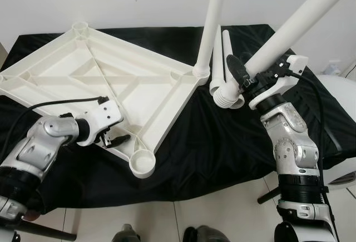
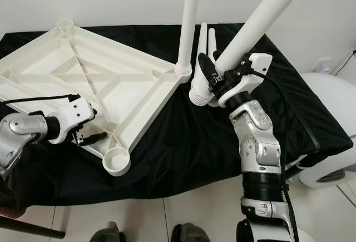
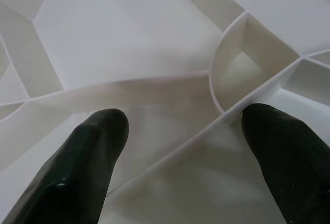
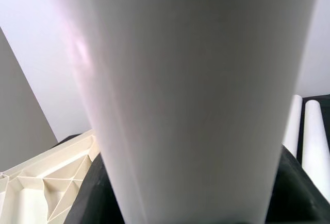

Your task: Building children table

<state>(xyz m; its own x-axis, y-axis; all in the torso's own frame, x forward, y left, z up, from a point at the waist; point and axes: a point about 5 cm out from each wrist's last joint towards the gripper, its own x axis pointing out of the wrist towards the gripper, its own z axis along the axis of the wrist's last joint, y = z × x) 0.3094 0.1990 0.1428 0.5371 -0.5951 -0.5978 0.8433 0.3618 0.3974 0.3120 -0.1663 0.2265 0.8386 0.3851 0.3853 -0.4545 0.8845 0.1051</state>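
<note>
Right wrist view shows you the right gripper (image 1: 240, 75) clamped around a white table leg (image 1: 289, 28), the tube pressing between the black fingers (image 4: 85, 203). From the head camera, that leg slants up and away toward the robot's right, its ribbed lower end (image 1: 227, 96) hanging well above the black cloth (image 1: 211, 147) and close beside the tabletop's corner. You can see two more loose legs (image 4: 309, 141) lying side by side on the cloth behind the gripper.

Your left gripper (image 1: 114, 139) sits at the near edge of the upturned white tabletop (image 1: 94, 75). Its fingers (image 3: 93, 152) are spread wide, one on each side of a raised rib, and they hold nothing. The left wrist view lets you see the rib running between them toward a curved socket wall (image 3: 219, 80).

The tabletop lies upside down on the cloth, ribbed underside up, turned so one corner points toward the robot. A round socket (image 1: 143, 163) stands open at that near corner, just beside your left gripper. At the corner on the robot's right, another leg (image 1: 210, 25) already stands upright in its socket. A further open socket (image 1: 80, 28) shows at the far corner.

Pale floor tiles (image 1: 222, 214) show below the cloth's edge, and a white wall (image 1: 139, 0) runs behind.
</note>
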